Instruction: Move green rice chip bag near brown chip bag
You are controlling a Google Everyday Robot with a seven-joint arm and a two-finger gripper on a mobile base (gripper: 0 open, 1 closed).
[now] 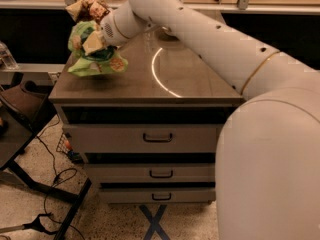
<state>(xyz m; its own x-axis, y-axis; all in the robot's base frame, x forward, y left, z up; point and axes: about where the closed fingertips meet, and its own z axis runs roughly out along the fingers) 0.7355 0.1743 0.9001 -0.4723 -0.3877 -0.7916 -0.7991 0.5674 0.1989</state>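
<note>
The gripper (94,43) jaws clench the green rice chip bag (100,65) at the counter's (195,86) left edge, touching the brown chip bag (88,9).

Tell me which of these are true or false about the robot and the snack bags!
1. The gripper holds the green rice chip bag. True.
2. The brown chip bag lies on the floor. False: it is at the back left of the cabinet top, just behind the green bag.
3. The cabinet front shows three drawer handles. True.
4. The green bag is over the cabinet's right side. False: it is at the left edge.
</note>
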